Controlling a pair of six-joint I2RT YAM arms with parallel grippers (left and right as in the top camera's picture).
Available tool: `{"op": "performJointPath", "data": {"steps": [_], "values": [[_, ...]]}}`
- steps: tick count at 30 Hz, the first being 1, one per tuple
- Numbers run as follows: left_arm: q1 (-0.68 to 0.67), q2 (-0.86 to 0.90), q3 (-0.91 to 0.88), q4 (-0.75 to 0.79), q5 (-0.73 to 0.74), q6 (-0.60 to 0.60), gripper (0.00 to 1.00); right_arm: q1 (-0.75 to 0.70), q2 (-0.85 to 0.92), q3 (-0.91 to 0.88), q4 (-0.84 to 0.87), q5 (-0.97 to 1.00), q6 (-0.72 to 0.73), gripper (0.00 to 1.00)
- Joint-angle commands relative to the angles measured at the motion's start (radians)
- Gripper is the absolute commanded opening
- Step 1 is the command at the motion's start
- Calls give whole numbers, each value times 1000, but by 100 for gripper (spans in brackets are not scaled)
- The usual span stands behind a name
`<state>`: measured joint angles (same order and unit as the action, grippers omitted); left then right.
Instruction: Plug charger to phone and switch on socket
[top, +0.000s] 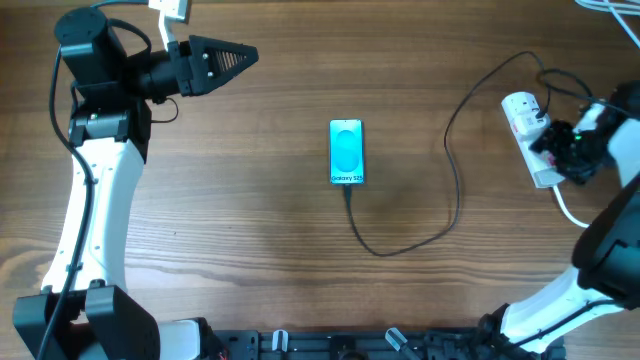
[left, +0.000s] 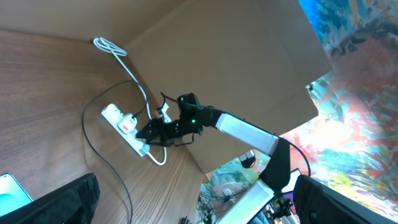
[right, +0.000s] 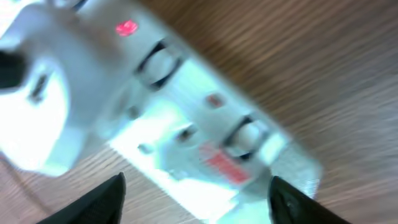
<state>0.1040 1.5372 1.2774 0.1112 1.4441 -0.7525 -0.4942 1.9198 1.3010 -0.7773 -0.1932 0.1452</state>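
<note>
Left end effector (top: 250, 55) hangs top-left overhead; one phone (top: 346, 152) lies mid-surface (top: 250, 210), and one black charger cable (top: 455, 170) runs from its end to one power strip (top: 530, 140) under the right end effector (top: 562, 152). Left wrist: its fingers (left: 56, 202) are spread wide and hold nothing. Right wrist: fingers (right: 102, 199) stand apart over the strip, gripping nothing.

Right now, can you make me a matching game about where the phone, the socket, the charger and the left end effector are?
Things: 1 phone; 2 socket; 3 charger; 4 left end effector.
Places: A right side of the table; B over the table's left side, open; C middle of the table; D looping between phone and socket.
Pairs: 1-C; 2-A; 3-D; 4-B.
</note>
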Motion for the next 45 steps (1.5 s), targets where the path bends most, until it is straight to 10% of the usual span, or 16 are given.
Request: {"op": "performJointPath", "data": {"steps": [1, 8, 11, 15, 24, 45], "values": [[3, -2, 0, 0, 1, 16, 100, 109, -7, -95, 32, -3, -17, 63], [3, -2, 0, 0, 2, 16, 100, 282, -7, -240, 197, 9, -11, 10], [3, -2, 0, 0, 2, 16, 100, 308, -7, -244, 219, 20, -15, 4], [3, -2, 0, 0, 1, 16, 100, 307, -7, -244, 217, 36, -14, 8], [3, -2, 0, 0, 1, 16, 100, 304, -7, -244, 311, 224, -13, 50], [3, -2, 0, 0, 2, 16, 100, 276, 24, -245, 560, 369, -64, 56]]}}
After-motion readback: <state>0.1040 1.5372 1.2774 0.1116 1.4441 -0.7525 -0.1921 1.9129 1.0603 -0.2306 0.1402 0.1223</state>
